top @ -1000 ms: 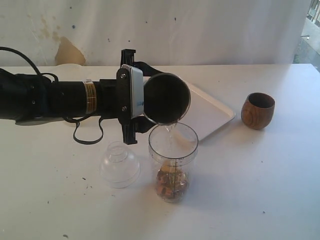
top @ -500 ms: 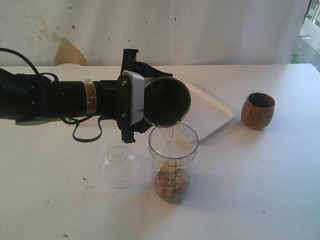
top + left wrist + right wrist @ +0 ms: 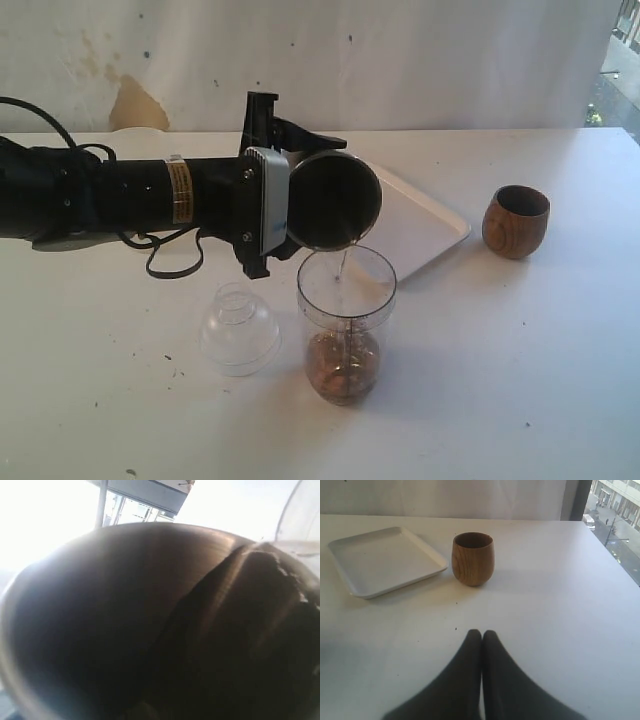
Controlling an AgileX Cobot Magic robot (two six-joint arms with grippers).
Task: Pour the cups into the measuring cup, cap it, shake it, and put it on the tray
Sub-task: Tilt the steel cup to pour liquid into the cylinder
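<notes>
The left gripper (image 3: 275,200) grasps the steel tumbler (image 3: 333,200), tipped over the measuring cup (image 3: 345,320) mid-bench (image 3: 500,380), with a thin stream falling into it. From the measuring cup, a clear dome lid (image 3: 240,328) sits at nine o'clock, the tray (image 3: 425,225) at one and the wooden cup (image 3: 516,221) at two. The right gripper (image 3: 481,635) is clenched.

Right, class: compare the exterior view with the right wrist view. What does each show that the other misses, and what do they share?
Exterior only: the left gripper holds the tumbler tipped above the measuring cup, with a thin stream falling in. A clear dome sits on the table beside that cup.
Right wrist only: the right gripper, shut and empty.
Both: the tray and the upright wooden cup, standing apart from it.
</notes>
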